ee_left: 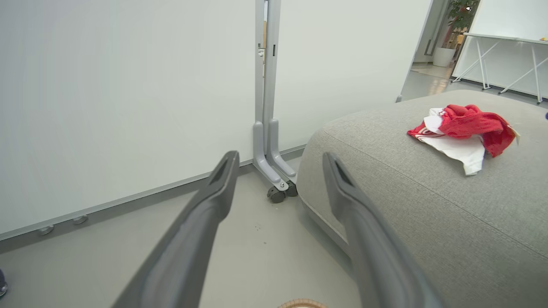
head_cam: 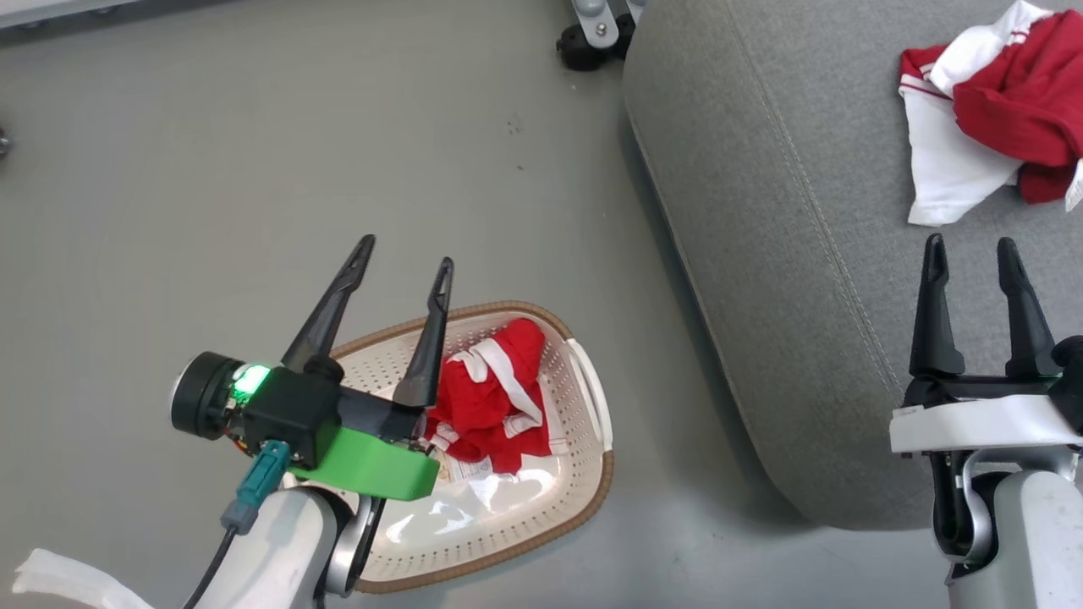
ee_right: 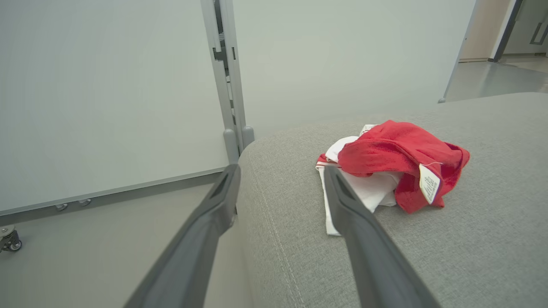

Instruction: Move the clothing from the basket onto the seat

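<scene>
One red garment with white bands (head_cam: 495, 393) lies crumpled in the cream basket (head_cam: 592, 461) on the floor. My left gripper (head_cam: 406, 254) hovers open over the basket's left side, nothing between its fingers. A second red and white garment (head_cam: 994, 110) lies on the grey seat (head_cam: 761, 169), its care label showing in the right wrist view (ee_right: 429, 183). My right gripper (head_cam: 970, 247) stands open above the seat's near part, just short of that garment, empty. The left wrist view looks past the left gripper (ee_left: 280, 158) toward the seat (ee_left: 385, 192) and the garment on it (ee_left: 464, 126).
A white partition on grey wheeled feet (ee_left: 274, 179) stands behind the seat's corner; its caster (head_cam: 584, 46) shows at the top of the head view. Grey floor (head_cam: 254, 169) spreads to the left of the basket. A table with white legs (ee_left: 505, 60) stands far back.
</scene>
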Robot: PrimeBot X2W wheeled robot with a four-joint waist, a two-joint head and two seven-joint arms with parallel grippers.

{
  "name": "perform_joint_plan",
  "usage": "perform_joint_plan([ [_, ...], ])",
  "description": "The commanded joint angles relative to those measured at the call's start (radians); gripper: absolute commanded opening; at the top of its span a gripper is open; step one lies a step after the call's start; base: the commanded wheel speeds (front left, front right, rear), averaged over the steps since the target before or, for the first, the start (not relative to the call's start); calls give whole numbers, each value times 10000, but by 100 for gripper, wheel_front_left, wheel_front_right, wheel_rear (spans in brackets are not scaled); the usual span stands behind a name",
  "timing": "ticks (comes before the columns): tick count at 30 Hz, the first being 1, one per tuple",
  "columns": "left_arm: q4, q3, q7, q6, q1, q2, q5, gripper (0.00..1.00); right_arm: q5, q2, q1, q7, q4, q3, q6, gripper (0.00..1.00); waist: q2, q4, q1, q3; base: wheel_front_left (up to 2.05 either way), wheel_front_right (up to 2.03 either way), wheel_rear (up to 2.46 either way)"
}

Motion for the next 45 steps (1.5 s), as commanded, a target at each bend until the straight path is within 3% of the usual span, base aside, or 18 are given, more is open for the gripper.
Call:
perform_joint_plan([
  [1, 78, 172, -74, 138, 228, -10, -125, 100, -55, -11, 205, 48, -150, 167, 1, 100, 0, 867, 1, -838, 0, 0, 0],
  [10, 197, 1762, -225, 685, 1134, -127, -588, 100, 20, -8, 891, 386, -662, 869, 1, 100, 0, 1922, 1, -1551, 0, 0, 0],
  [14, 86, 2573, -222, 730, 1754, -180, -466, 100, -114, -9, 1181, 600, -801, 993, 1, 100, 0, 2210, 1, -1839, 0, 0, 0],
  [22, 194, 3711, -212, 128, 2898, -364, -242, 100, -282, -7, 1881, 1096, -1060, 1091, 1, 100, 0, 2449, 1, -2437, 0, 0, 0],
  [32, 749, 3988, -213, -585, 3826, -715, 142, 100, -291, -7, 2685, 1553, -1360, 1302, 1, 100, 0, 2333, 1, -3076, 0, 0, 0],
  [45, 1514, 4192, -213, -914, 4250, -1046, 595, 100, -315, -6, 3484, 2115, -1698, 1544, 1, 100, 0, 2239, 1, -3729, 0, 0, 0],
])
